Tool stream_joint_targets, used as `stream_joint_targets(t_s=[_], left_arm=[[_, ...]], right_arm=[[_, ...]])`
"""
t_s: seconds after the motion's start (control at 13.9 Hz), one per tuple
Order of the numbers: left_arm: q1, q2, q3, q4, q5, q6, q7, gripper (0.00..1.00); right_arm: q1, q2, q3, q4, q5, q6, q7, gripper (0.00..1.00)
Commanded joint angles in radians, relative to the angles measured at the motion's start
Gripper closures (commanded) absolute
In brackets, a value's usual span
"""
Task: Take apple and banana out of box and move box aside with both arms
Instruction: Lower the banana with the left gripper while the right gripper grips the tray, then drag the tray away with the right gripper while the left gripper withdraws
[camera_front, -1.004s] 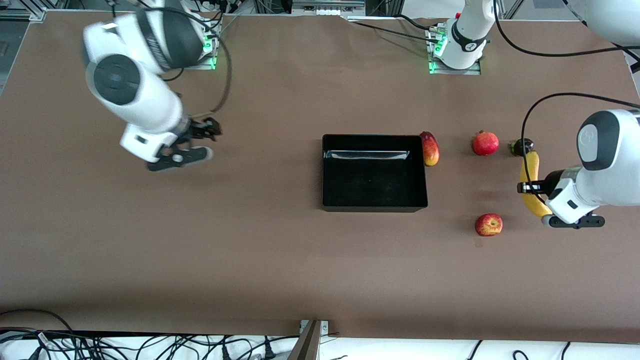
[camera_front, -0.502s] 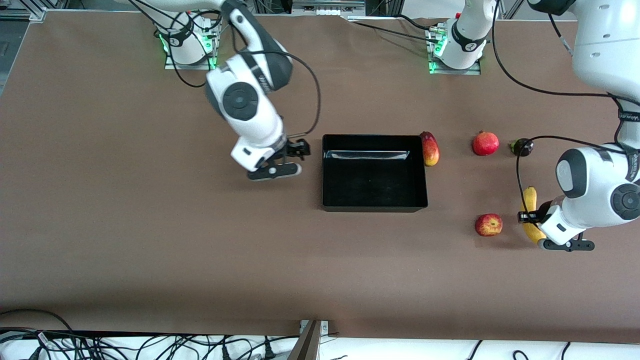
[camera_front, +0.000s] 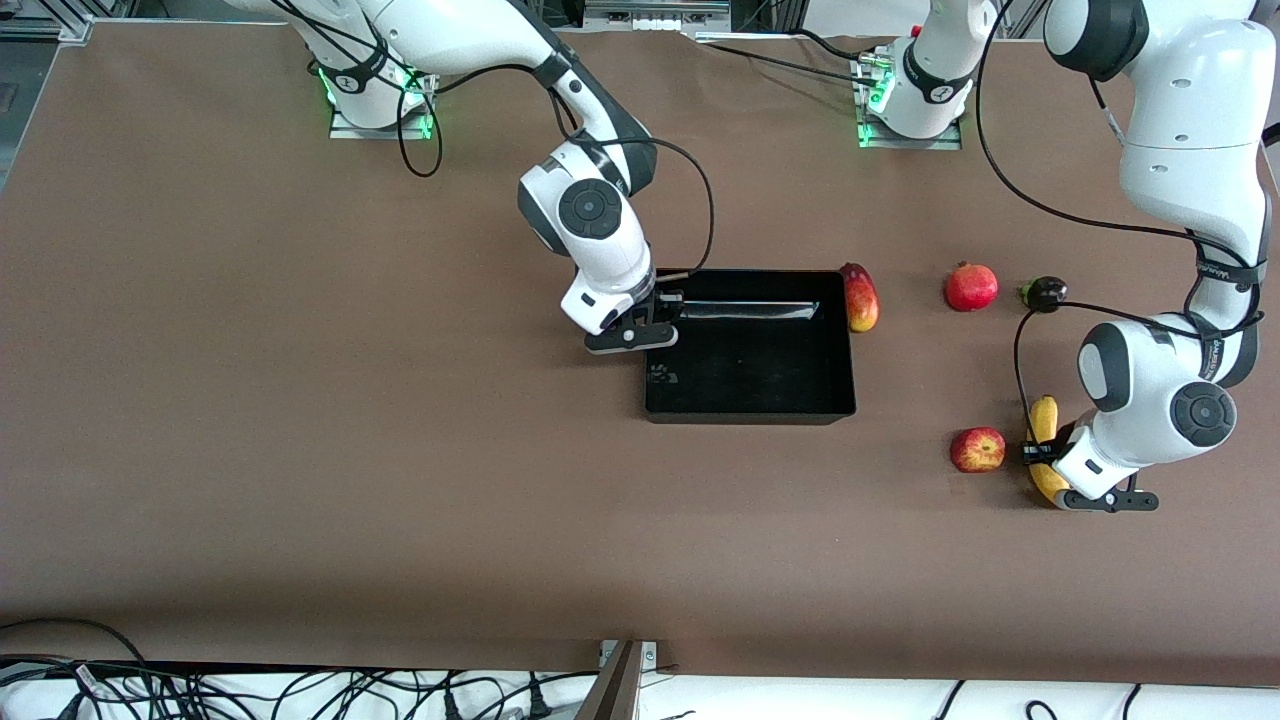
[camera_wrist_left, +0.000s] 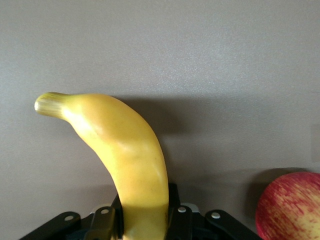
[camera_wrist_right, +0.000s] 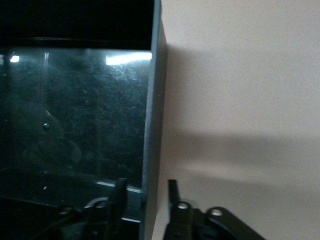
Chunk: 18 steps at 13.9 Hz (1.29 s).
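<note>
The brown tabletop (camera_front: 300, 450) is being shared by both arms. The black box (camera_front: 750, 400) is sitting flat around the middle of it. Its wall at the right arm's end is being straddled by the right gripper (camera_front: 655, 335): in the right wrist view the right gripper (camera_wrist_right: 145, 192) is shown with its jaws spread a little, one inside the box (camera_wrist_right: 75, 125) and one outside, and the wall is not being squeezed yet as far as can be told.

Toward the left arm's end of the tabletop, the banana (camera_front: 1042, 425) is being pinched by the left gripper (camera_front: 1045, 452), jaws pressed onto its sides. In the left wrist view the banana (camera_wrist_left: 125, 155) is seen rising out of the left gripper (camera_wrist_left: 145, 220) with its stem end pointing away from it; whether it is resting on the tabletop or being held just off it can't be told. The apple (camera_front: 977, 449) is lying just beside the banana, on the side toward the box, also caught at the edge of the left wrist view (camera_wrist_left: 292, 205).

A mango (camera_front: 860, 297) is lying against the box's wall at the left arm's end, a pomegranate (camera_front: 970, 287) is sitting farther along toward that end, and a small dark fruit (camera_front: 1043, 293) is lying near it
</note>
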Motion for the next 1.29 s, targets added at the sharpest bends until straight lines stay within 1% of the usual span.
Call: stream_joint_targets(t_s=[0.0,0.07,0.14,0.22,0.43,0.5,0.72,0.79,0.86,1.0,1.15,1.22], left_arm=[[0.007,0.004,0.007,0.001,0.040,0.007,0.012,0.63],[0.005,-0.006,0.012,-0.001,0.062,-0.004,0.010,0.13],[0.004,-0.019,0.012,-0.001,0.074,-0.039,0.009,0.00],[0.002,-0.042,0.014,-0.001,0.076,-0.083,0.009,0.00],[-0.006,-0.140,0.012,-0.001,0.088,-0.232,0.010,0.00],[-0.015,-0.178,0.012,-0.001,0.086,-0.304,0.012,0.00],[-0.099,-0.340,0.037,-0.001,0.068,-0.559,-0.002,0.00],[-0.116,-0.396,0.037,-0.001,0.057,-0.628,-0.004,0.00],[-0.130,-0.452,0.038,0.002,0.039,-0.683,-0.007,0.00],[-0.160,-0.558,0.038,0.005,0.008,-0.752,-0.059,0.00],[-0.173,-0.630,0.037,0.011,-0.019,-0.767,-0.108,0.00],[-0.174,-0.663,0.037,0.013,-0.029,-0.767,-0.105,0.00]], right_arm=[[0.026,0.027,-0.014,0.025,0.002,-0.005,0.009,1.00],[0.023,0.024,-0.017,0.020,-0.001,-0.012,0.001,1.00],[0.020,0.017,-0.020,0.015,-0.003,-0.019,-0.002,1.00],[0.016,0.002,-0.027,0.003,-0.003,-0.042,-0.002,1.00],[0.013,-0.069,-0.127,0.002,0.005,-0.119,-0.011,1.00],[0.005,-0.100,-0.167,0.002,0.012,-0.177,-0.017,1.00],[-0.030,-0.184,-0.250,0.000,0.016,-0.327,-0.083,1.00],[-0.045,-0.202,-0.276,-0.005,0.016,-0.381,-0.130,1.00],[-0.053,-0.227,-0.312,-0.033,0.017,-0.416,-0.184,1.00],[-0.058,-0.285,-0.413,-0.112,0.020,-0.424,-0.317,1.00],[-0.066,-0.337,-0.516,-0.193,0.022,-0.423,-0.397,1.00],[-0.078,-0.353,-0.558,-0.222,0.029,-0.421,-0.452,1.00]])
